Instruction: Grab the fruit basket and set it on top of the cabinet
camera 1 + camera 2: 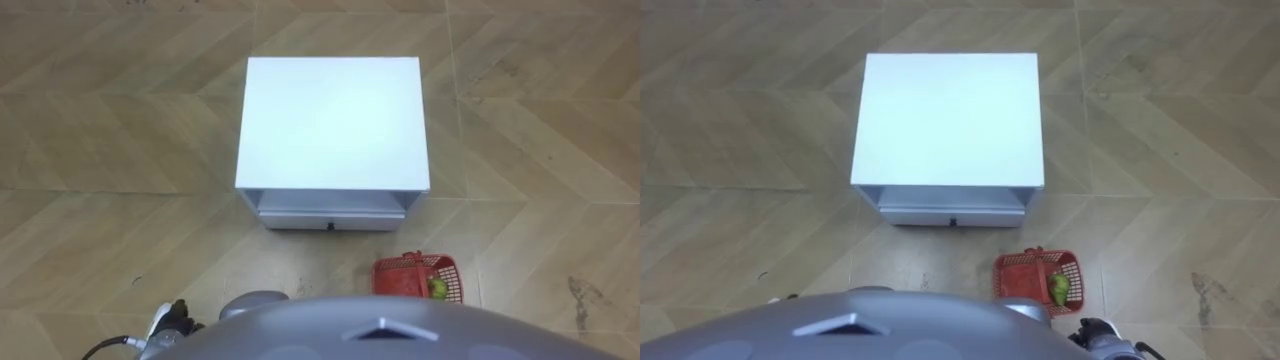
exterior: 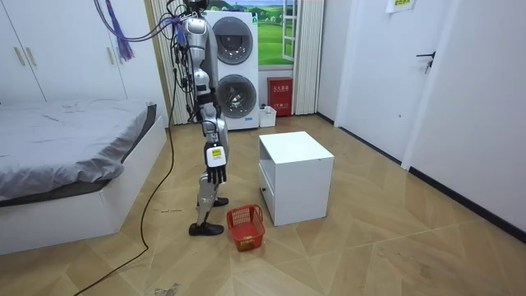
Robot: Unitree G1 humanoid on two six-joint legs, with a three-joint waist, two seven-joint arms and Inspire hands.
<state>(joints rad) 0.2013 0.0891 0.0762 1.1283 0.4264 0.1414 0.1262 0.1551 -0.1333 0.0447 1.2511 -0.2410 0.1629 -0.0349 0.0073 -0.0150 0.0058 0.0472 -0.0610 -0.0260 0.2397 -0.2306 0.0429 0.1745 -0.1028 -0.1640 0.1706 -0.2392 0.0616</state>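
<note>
Fruit basket (image 1: 398, 278), red, stood on the floor just before the white cabinet (image 1: 333, 120), beside the upright robot, and held a green fruit (image 1: 437, 289). The right hand (image 2: 215, 174) hung at the thigh, fingers relaxed, grasping nothing. Of the left hand (image 1: 170, 318), the state could not be told.

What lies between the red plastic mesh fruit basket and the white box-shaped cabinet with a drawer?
Only bare wooden floor separates the red plastic fruit basket from the white drawer cabinet; both eye views show that strip.
</note>
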